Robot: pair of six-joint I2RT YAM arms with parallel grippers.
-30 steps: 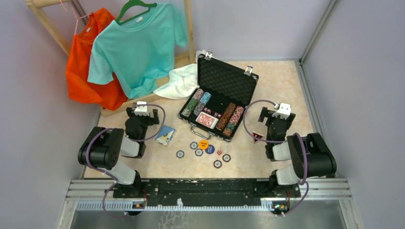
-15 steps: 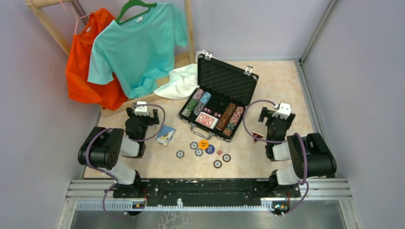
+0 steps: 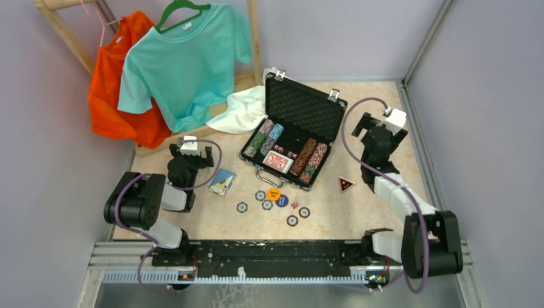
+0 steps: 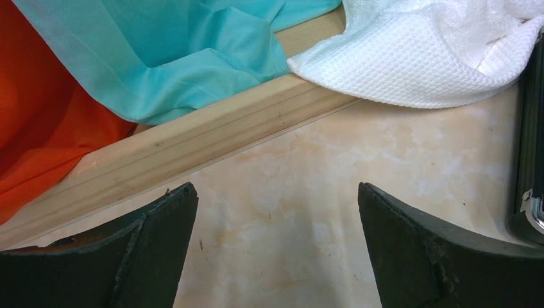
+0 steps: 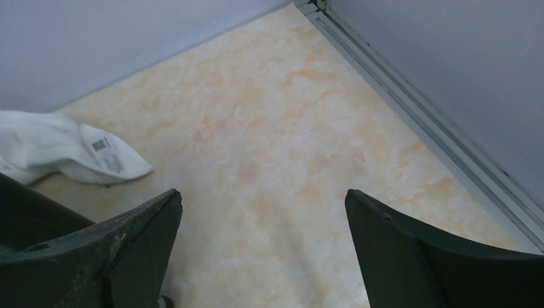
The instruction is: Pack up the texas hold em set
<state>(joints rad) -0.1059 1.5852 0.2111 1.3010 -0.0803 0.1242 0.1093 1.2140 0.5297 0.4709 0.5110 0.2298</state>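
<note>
The black case (image 3: 303,110) stands open at the table's middle back, its lid upright. Rows of multicoloured chips (image 3: 309,159), a red card deck (image 3: 277,162) and red dice (image 3: 282,151) lie in it. A blue card deck (image 3: 222,181) lies on the table left of the case. Several loose chips and round buttons (image 3: 274,196) and a red die (image 3: 294,205) lie in front of it. My left gripper (image 3: 190,153) (image 4: 276,192) is open and empty, left of the case (image 4: 529,160). My right gripper (image 3: 377,131) (image 5: 264,199) is open and empty over bare table, right of the lid.
A white cloth (image 3: 242,110) (image 4: 417,58) (image 5: 58,151) lies behind the case's left end. A wooden rack (image 4: 212,138) with teal (image 3: 186,64) and orange (image 3: 112,96) shirts stands at the back left. A small dark triangle (image 3: 346,185) lies right of the case. Walls enclose the table.
My right arm has unfolded and reached away from its base, carrying its gripper from beside the case's front right corner to beside the lid. The left arm has not moved.
</note>
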